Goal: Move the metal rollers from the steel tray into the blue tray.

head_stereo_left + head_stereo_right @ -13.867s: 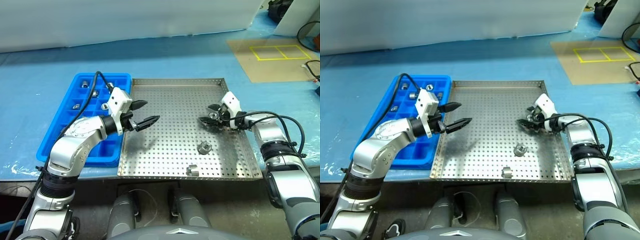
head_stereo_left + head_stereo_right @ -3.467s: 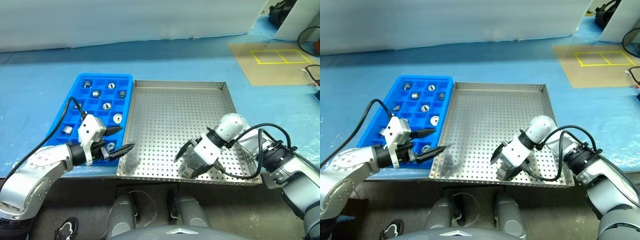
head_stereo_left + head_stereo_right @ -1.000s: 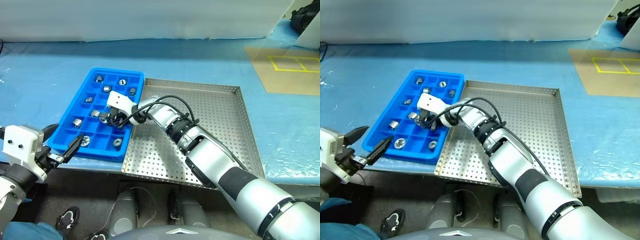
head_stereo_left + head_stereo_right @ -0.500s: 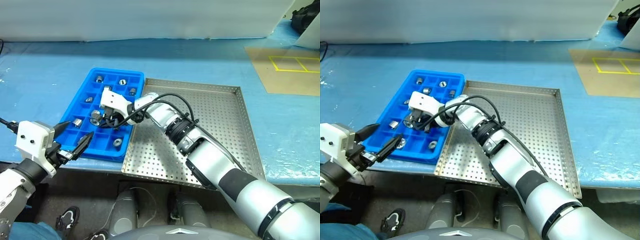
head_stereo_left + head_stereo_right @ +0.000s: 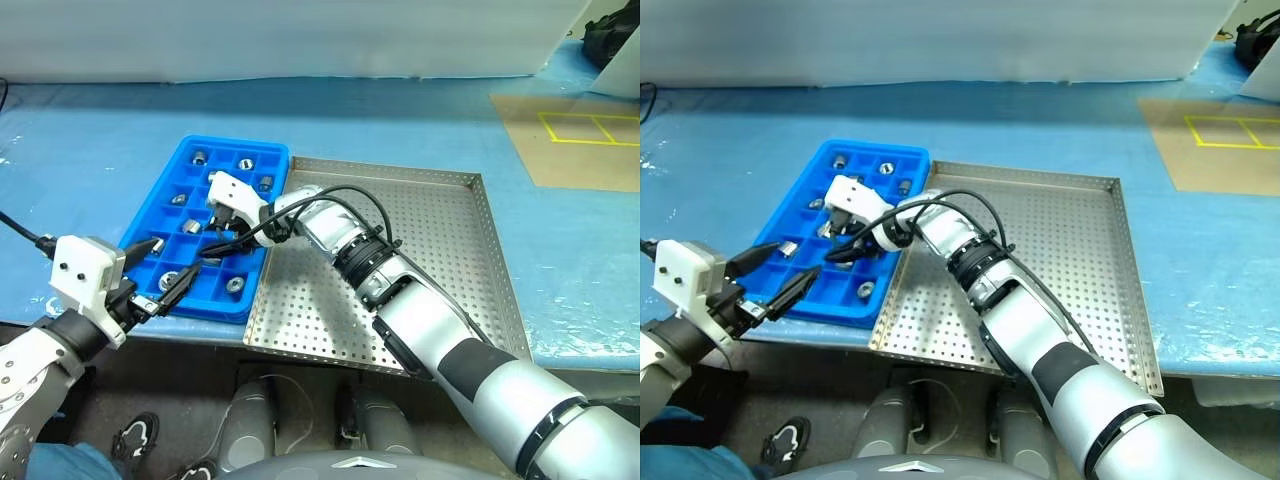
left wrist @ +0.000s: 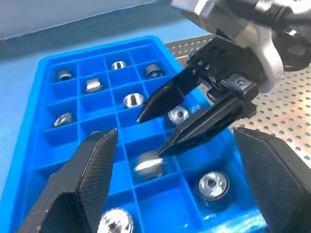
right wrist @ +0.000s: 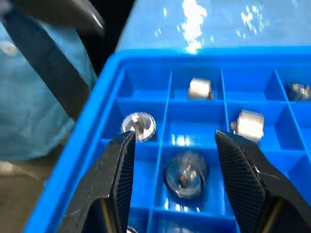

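Nearness first: left gripper (image 5: 172,262) nearest in the scene, at the near left corner of the blue tray (image 5: 140,215), spread wide, pinching nothing, pointing far and right across the compartments. Just beyond it, right gripper (image 7: 173,136), reaching in from the right over the near half of the same tray, likewise spread, nothing pinched. Directly under that gap, 1 roller (image 7: 187,177) lying loose in its own compartment, beneath the fingertips and apart from both; axis roughly upright with the hole facing up, though blurred. Judged as placed, so the coming move for the right arm looks like a plain lift straight up and away to the right, clear of the compartment walls. Farther on, more metal rollers (image 6: 131,100) scattered 1 to a compartment, small, shiny, some upright and some on their sides. To the right, steel tray (image 5: 430,250), perforated floor bare where visible, part hidden behind the right arm.
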Tool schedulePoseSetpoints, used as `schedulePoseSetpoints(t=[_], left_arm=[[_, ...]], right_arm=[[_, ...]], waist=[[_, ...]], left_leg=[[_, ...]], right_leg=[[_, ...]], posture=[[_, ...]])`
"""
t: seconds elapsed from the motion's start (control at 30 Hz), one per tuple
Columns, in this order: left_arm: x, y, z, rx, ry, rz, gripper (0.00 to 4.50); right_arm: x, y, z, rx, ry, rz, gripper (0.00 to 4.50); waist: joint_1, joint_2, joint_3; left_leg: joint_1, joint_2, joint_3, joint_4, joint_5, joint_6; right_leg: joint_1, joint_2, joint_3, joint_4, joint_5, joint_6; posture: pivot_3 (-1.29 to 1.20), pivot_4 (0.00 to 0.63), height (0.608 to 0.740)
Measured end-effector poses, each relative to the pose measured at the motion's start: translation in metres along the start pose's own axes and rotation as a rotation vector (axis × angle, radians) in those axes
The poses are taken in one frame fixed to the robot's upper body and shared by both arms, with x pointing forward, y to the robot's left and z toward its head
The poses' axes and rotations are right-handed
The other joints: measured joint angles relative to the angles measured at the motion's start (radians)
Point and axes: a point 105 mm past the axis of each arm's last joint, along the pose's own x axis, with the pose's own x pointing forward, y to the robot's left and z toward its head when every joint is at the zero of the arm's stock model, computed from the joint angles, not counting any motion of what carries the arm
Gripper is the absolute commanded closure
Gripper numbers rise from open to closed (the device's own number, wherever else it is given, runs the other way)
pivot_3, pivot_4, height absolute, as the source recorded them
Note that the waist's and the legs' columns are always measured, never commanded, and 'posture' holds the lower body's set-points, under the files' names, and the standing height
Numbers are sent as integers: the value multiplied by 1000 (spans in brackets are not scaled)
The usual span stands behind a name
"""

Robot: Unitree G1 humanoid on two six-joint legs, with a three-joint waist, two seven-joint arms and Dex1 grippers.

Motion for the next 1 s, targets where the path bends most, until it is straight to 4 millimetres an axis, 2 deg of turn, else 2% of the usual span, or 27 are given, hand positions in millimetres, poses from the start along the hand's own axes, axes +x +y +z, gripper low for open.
schedulePoseSetpoints(t=[0.1, 0.17, 0.33, 0.5, 0.57, 0.7, 0.87, 1.0], left_arm=[[9, -3, 0, -9, -8, -29, 467], [14, -6, -2, -16, -9, -47, 467], [23, -10, -5, -24, -6, -81, 467], [42, -13, 3, -26, -57, -97, 467], [51, -15, 6, -34, -87, -101, 467], [62, -16, 10, -41, -108, -107, 467], [66, -13, 11, -47, -111, -113, 467], [71, -9, 13, -63, -129, -100, 467]], right_arm=[[-16, -6, 19, -4, -70, -13, 1854], [-31, -14, 22, -7, -81, -46, 1854], [-69, -20, 21, 11, -107, -75, 1854], [-116, -15, 21, 28, -175, -56, 1854], [-129, -11, 16, 17, -186, -57, 1854], [-137, -15, 2, 39, -176, -107, 1854], [-147, -21, -6, 43, -170, -179, 1854], [-147, -23, -14, 64, -171, -206, 1854]], waist=[[0, 0, 0], [0, 0, 0], [-4, -1, 0], [-1, 0, 0], [-2, 0, -1], [-15, 0, -1], [-24, 0, -1], [-25, 0, -1]], left_leg=[[0, 0, 0, 0, 1, -1], [0, 0, 0, 0, 2, -3], [0, 0, 0, 1, 2, -3], [1, 0, 0, 2, 2, -3], [2, 0, 0, 2, 2, -3], [2, 0, 0, 2, 3, -3], [1, 0, 0, 3, 2, -2], [0, 0, 0, 3, 2, -2]], right_leg=[[0, 0, 0, 0, 0, 0], [1, 0, 0, 0, 0, 0], [1, 0, 0, -1, 0, 0], [3, 0, 0, 0, 0, 0], [4, 0, 0, 0, 0, 0], [3, 1, 0, 0, 1, 0], [4, 1, 0, -1, 0, 0], [3, 0, 0, -1, 1, 0]], posture=[[-117, 150, 740], [-128, 150, 740], [-138, 150, 740], [-149, 150, 740], [-153, 150, 740], [-175, 150, 740], [-182, 150, 740], [-170, 150, 740]])
